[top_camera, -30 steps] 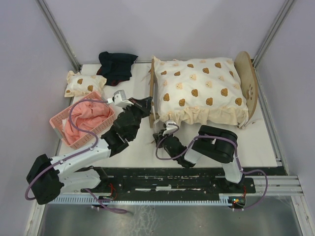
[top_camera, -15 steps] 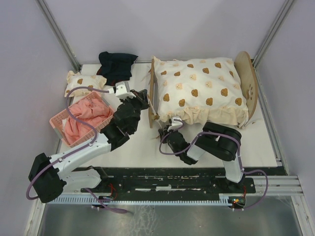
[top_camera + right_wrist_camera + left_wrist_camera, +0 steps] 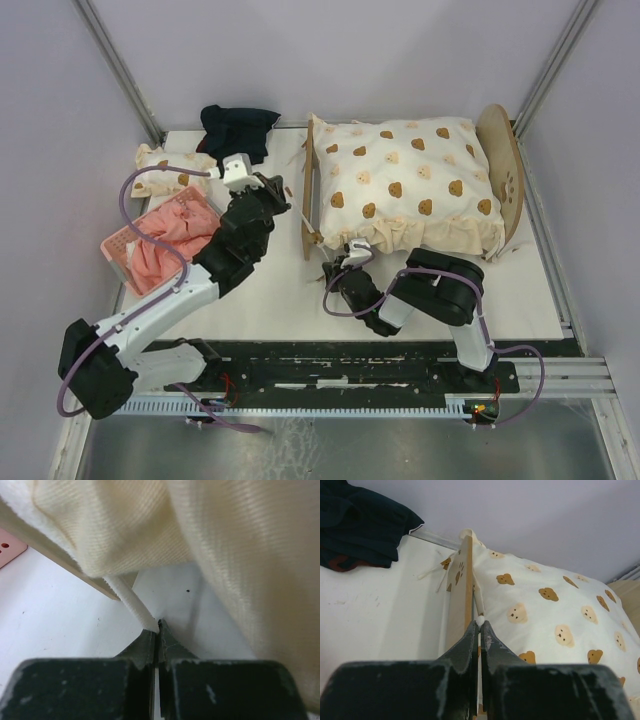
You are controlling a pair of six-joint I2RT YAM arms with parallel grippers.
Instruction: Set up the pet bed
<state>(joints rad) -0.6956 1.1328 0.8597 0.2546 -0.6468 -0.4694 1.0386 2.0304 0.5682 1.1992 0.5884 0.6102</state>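
Observation:
The pet bed stands at the back right, with its arched paw-print headboard (image 3: 505,180) on the right and its low footboard (image 3: 308,205) on the left. A cream bear-print quilt (image 3: 405,185) covers it and hides the mattress. My left gripper (image 3: 282,192) is beside the footboard (image 3: 462,595), shut (image 3: 480,622) on a thin cream tie cord (image 3: 479,602) of the quilt (image 3: 545,610). My right gripper (image 3: 335,266) is at the bed's near left corner, shut (image 3: 158,627) on another cream tie cord (image 3: 131,604) under the quilt's hanging edge (image 3: 240,555).
A pink basket (image 3: 118,243) with pink cloth stands at the left; its corner shows in the right wrist view (image 3: 6,550). A small bear-print pillow (image 3: 165,165) and a dark cloth (image 3: 235,130) lie at the back left; the cloth also shows in the left wrist view (image 3: 360,530).
My left arm has moved back along the footboard, away from the near edge. My right gripper has moved a little toward the bed's near left corner.

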